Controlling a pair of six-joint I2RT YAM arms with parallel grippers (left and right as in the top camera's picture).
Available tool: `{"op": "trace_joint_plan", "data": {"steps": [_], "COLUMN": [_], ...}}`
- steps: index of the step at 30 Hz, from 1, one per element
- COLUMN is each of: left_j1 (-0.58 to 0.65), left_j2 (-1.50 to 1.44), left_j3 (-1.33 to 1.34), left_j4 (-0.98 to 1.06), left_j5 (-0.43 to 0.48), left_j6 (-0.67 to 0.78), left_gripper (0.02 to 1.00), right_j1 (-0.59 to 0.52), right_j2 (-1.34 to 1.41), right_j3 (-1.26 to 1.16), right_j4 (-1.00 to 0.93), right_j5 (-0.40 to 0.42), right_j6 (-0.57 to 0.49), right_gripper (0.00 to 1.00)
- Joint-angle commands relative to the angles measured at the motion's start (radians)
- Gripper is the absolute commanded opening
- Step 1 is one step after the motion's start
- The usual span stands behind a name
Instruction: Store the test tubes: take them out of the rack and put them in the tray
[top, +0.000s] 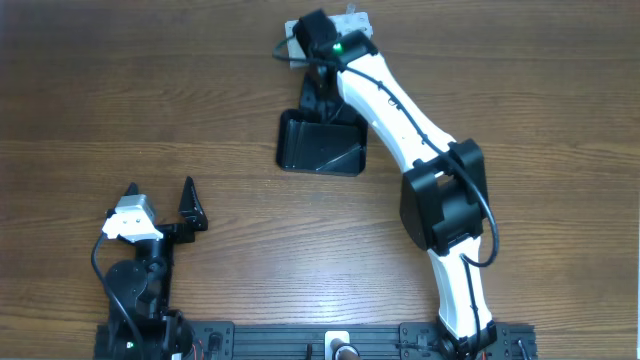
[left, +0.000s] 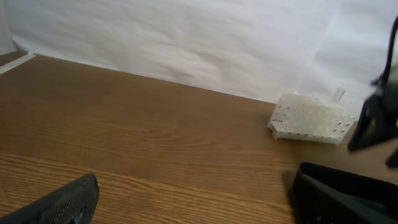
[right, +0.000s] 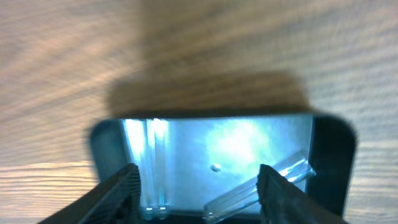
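The black tray (top: 300, 150) lies mid-table, and my right gripper (top: 322, 100) hangs over its far end. In the right wrist view that gripper (right: 198, 182) is open above the tray (right: 333, 162), with nothing between its fingers. Two clear test tubes (right: 152, 163) lie side by side along one wall, and a third tube (right: 264, 190) lies slanted near the opposite side. The white rack (left: 311, 118) stands at the table's far edge, with one tube (left: 337, 94) sticking up from it. My right wrist covers most of the rack (top: 352, 20). My left gripper (top: 162, 200) is open, raised at the near left.
Bare wood surrounds the tray on every side. A white wall (left: 186, 37) rises just behind the rack. The right arm (top: 400, 110) stretches diagonally from the near right to the far middle.
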Motion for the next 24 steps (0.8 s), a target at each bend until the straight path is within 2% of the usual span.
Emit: {"op": "trace_joint_plan", "data": {"steps": [1,8,12,13,16,24], "left_j1": [-0.005,-0.005,-0.005,-0.005,-0.005,-0.005], "left_j2": [-0.007,-0.007,-0.007,-0.007,-0.007,-0.007], "left_j3": [-0.004,-0.004,-0.004,-0.004,-0.004,-0.004], "left_j4": [-0.001,-0.001,-0.001,-0.001,-0.001,-0.001], "left_j5": [0.010,0.010,0.010,0.010,0.010,0.010], "left_j6": [0.012,0.012,0.012,0.012,0.012,0.012], "left_gripper": [0.998,0.996,0.998,0.996,0.998,0.998], "right_j1": [-0.019,-0.029,-0.045,-0.050,-0.059,-0.098], "right_j2": [-0.076,-0.081,-0.081,-0.081,-0.081,-0.063], "right_j3": [0.110,0.220,0.228,0.228,0.228,0.226], "right_j4": [-0.010,-0.038,0.022,0.049,0.122,0.312], "right_j5": [0.049,0.252,0.306,0.306,0.314,0.369], "right_j6": [-0.105,-0.254,-0.349,-0.382,-0.446,-0.447], "right_gripper": [0.663,0.772,0.917,0.987,0.993,0.993]}}
